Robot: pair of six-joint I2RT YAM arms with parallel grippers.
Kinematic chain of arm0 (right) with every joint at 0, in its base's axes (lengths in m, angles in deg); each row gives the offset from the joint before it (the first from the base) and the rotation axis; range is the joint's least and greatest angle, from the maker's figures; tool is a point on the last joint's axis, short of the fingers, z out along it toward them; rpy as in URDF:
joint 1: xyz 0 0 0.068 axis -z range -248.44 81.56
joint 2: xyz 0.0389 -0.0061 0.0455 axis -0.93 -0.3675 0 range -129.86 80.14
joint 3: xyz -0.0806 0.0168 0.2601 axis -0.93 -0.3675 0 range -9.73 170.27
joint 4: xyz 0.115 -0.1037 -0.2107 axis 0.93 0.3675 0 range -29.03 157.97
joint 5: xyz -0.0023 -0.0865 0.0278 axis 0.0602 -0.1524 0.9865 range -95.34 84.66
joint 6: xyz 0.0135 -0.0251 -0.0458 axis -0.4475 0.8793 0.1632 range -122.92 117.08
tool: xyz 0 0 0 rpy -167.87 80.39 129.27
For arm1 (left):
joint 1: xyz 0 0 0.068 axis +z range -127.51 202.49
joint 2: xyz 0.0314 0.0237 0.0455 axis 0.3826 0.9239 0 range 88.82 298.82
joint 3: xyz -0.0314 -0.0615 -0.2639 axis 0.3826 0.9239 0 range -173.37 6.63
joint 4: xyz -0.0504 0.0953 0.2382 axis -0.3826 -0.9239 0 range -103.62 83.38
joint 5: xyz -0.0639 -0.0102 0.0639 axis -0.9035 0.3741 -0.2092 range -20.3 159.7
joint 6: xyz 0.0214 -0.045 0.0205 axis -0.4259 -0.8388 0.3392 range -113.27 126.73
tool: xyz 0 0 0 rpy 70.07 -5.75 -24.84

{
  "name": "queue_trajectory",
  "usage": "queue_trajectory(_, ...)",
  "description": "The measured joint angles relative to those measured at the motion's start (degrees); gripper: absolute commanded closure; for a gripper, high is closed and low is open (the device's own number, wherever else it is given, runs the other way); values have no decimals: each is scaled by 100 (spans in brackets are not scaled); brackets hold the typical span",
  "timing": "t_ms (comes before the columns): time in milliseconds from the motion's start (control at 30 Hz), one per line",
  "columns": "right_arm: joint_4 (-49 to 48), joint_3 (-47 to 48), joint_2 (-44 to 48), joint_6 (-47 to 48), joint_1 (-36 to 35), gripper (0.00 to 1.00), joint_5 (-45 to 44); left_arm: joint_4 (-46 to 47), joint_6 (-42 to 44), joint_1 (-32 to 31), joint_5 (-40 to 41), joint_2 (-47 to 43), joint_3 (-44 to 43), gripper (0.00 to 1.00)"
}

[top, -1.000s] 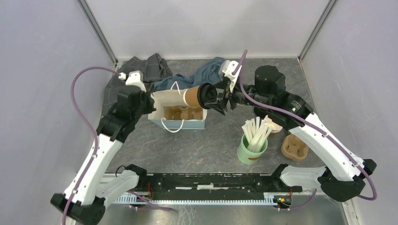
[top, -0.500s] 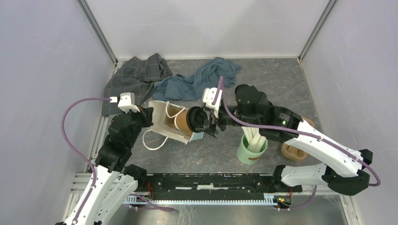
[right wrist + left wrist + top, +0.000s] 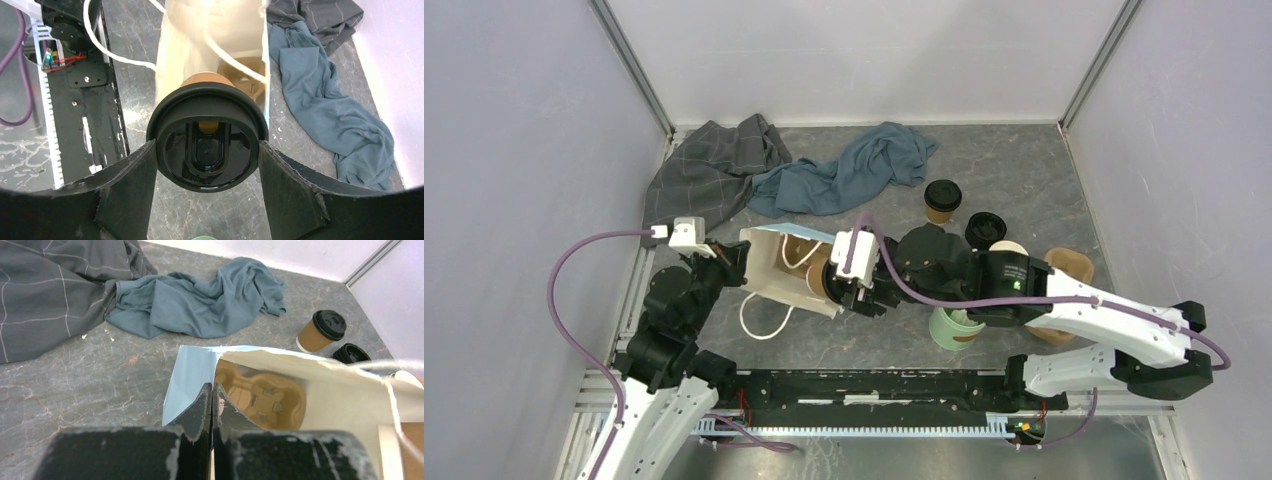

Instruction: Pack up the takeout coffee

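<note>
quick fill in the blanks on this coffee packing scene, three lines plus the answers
1. The right gripper holds a lidded coffee cup by its black ____.
2. The left gripper, on the rim of the paper bag, is ____ (open or shut).
3. Exactly ____ other lidded coffee cup stands upright on the table.

Missing words: lid; shut; one

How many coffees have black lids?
2. One black-lidded brown paper cup stands near the blue cloth; the other is in the right hand at the white bag's mouth.
</note>
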Motion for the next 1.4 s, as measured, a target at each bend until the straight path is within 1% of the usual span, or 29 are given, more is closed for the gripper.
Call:
queue_trajectory(233, 138, 55, -568, -4, -584, 100, -625, -199, -4, 0, -22, -35, -13, 98)
queue_trajectory(367, 404, 540, -1283, 9, -817, 100, -970, -452, -59, 0, 15, -31, -101, 98)
queue_trajectory(467, 706, 1045, -1696, 24, -916, 100, -1335, -531, -188, 0, 13, -44, -120, 98)
queue_trajectory(500, 857, 1373, -1895, 24, -970, 100, -1611, -566, -229, 0, 13, -46, -129, 98)
queue_trajectory(533, 870, 1397, -1910, 22, -975, 100, -1633, -608, -273, 0, 11, -46, -146, 98)
queue_trajectory(633, 1023, 1762, -2085, -24, -1010, 100, -2190, -717, -334, 0, -24, -46, -205, 98)
queue_trajectory(733, 1021, 1847, -2138, -105, -1010, 100, -2787, -796, -372, 0, -94, -81, -234, 98)
queue_trajectory(833, 979, 1834, -2157, -107, -1008, 100, -3110, -890, -466, 0, -116, -195, -249, 98)
queue_trajectory(933, 669, 1565, -2109, -7, -1010, 100, -3130, -935, -555, 0, -118, -282, -258, 98)
queue_trajectory(1000, 422, 1189, -2035, 116, -1014, 100, -3047, -960, -647, 0, -118, -299, -258, 98)
queue_trajectory(1100, 310, 929, -2031, 396, -1019, 100, -2846, -986, -699, 0, -120, -299, -258, 98)
queue_trajectory(1233, 179, 935, -2044, 866, -962, 100, -2667, -988, -702, 0, -151, -321, -258, 98)
queue_trajectory(1400, 138, 1329, -2380, 1379, -697, 100, -2234, -1001, -704, 0, -240, -345, -258, 98)
